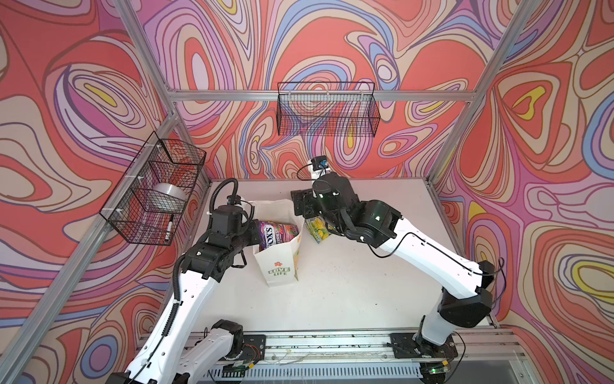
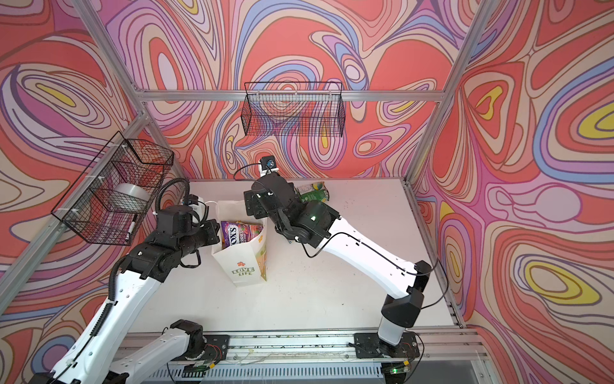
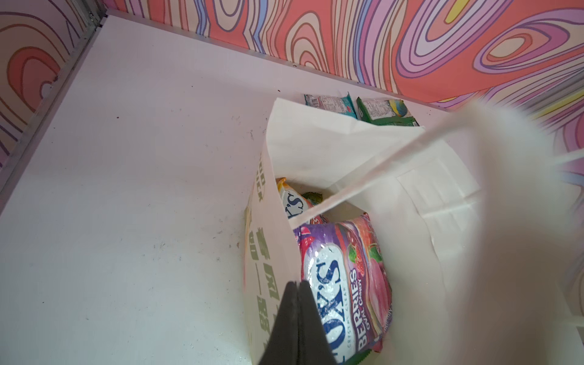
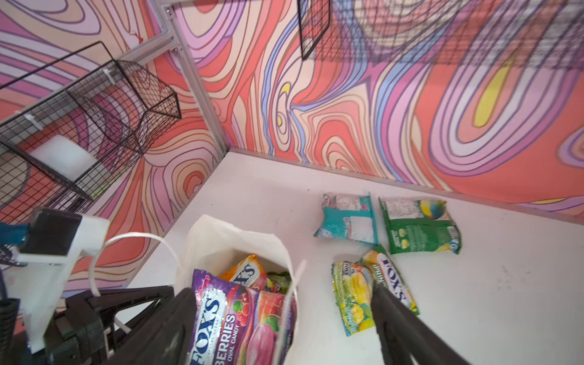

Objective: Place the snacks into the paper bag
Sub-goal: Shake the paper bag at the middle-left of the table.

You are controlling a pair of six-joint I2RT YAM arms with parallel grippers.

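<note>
Paper bag [image 1: 279, 262] upright, containing purple packet [image 1: 272, 234] and orange packet [image 4: 245, 270]. Left gripper [image 3: 298, 284] clamped on its rim; right gripper [image 4: 281, 289] spread wide.

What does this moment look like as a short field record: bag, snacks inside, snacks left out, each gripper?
paper bag: upright, mouth open
inside: purple packet on top, orange packet partly under it
on the table: teal packet, green packet, yellow-green packet
left gripper: shut on the bag's rim
right gripper: open, jaws spread wide, holding nothing
</note>
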